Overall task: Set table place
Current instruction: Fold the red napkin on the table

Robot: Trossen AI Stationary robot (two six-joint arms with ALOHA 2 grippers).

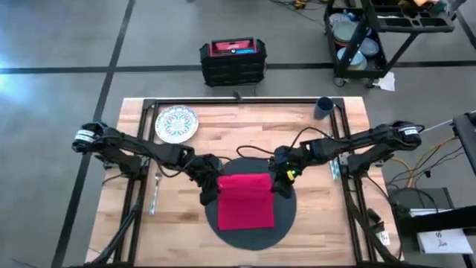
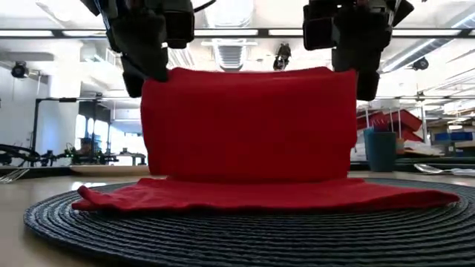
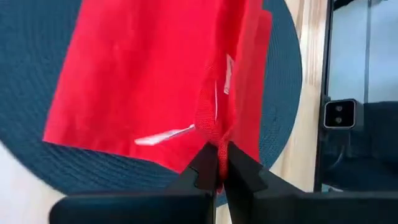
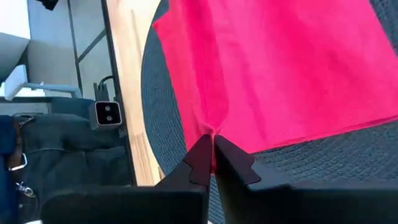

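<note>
Woven into ridged rings, the round dark grey mat [image 2: 223,230] is lying nearest the low camera, directly beneath both claws, and the red cloth napkin [image 2: 249,126] is hanging above it as an upright sheet while its lower part is resting flat on the mat. Pinching one upper corner, the left gripper [image 3: 219,163] is clamped shut on a bunched fold of the cloth; the right gripper [image 4: 209,149] is squeezing the opposite upper corner just as tightly, so the napkin is stretching taut between them. Judging by this, the step in hand is folding the napkin over itself, and doing it well will likely mean carrying both corners forward together, level with each other, then lowering them until the raised edge meets the resting edge squarely before either claw lets go; uneven travel could be skewing the fold or dragging the flat half across the mat. Outward from the left gripper, a silver fork [image 1: 155,190] is lying well apart on the large tabletop of light wooden planks [image 1: 245,126], and the small white plate with colourful pattern [image 1: 176,123] is sitting farther off near the far rail. Beyond the right gripper, the dark blue cup [image 1: 323,108] is standing near the far corner. Open wood is lying on every side of the mat, so sweeping room looks ample.
</note>
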